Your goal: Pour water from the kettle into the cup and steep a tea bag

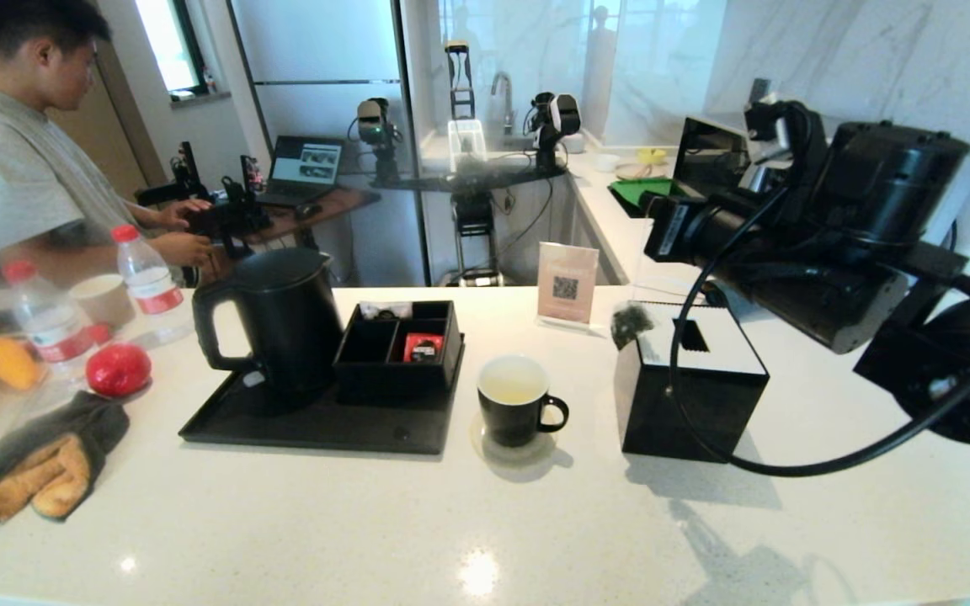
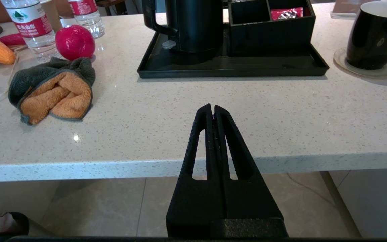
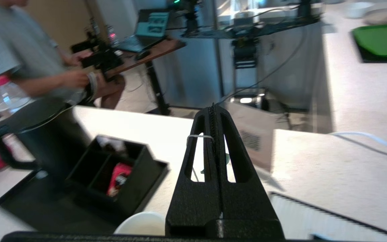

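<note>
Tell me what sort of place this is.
Probably a kitchen used as a robot test lab: a speckled stone counter with a kettle on a tray, a sink faucet behind, and a man at a laptop.

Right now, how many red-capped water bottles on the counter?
2. One bottle near the counter's left edge by the corn cob; the other bottle further back, beside the paper cup. More may be hidden off-frame left.
</note>
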